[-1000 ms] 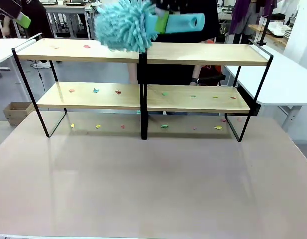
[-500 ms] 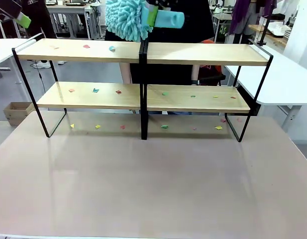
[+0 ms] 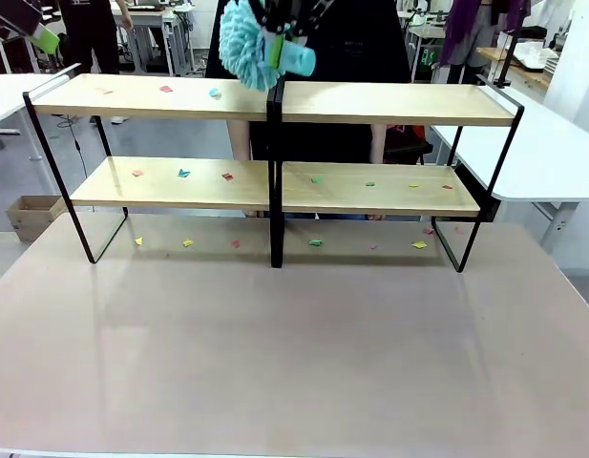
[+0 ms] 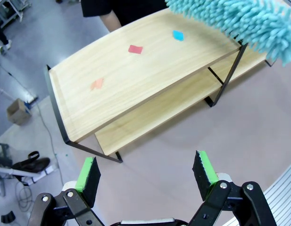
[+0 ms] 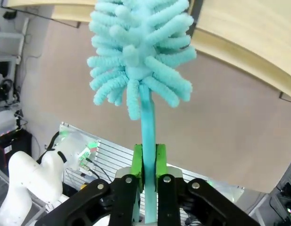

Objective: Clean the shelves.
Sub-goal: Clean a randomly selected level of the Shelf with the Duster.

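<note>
Two green-padded fingers of the right gripper (image 5: 149, 162) pinched the teal handle of a fluffy duster (image 5: 138, 56). Its head sat at the top board of the shelves (image 3: 370, 103) beside the middle post, touching or just above, hard to tell. The shelves stood at the far side of the table (image 3: 294, 353). Small coloured paper scraps (image 3: 183, 173) lay on both tiers and on the table beneath. The left gripper (image 4: 145, 169) hovered high, fingers spread wide, holding nothing
</note>
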